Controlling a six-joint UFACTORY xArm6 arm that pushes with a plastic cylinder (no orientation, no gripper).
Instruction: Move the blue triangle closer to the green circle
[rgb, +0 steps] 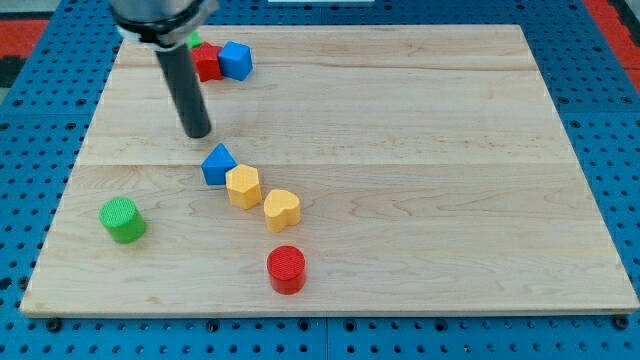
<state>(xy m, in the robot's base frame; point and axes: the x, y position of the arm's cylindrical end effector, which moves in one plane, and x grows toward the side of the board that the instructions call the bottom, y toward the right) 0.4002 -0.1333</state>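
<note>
The blue triangle lies left of the board's middle, touching a yellow block at its lower right. The green circle stands near the board's left edge, below and left of the triangle. My tip is just above and slightly left of the blue triangle, a small gap apart from it.
A yellow heart block lies below right of the yellow block. A red circle stands near the bottom edge. At the top left, a red block, a blue block and a green block, partly hidden by the arm, sit together.
</note>
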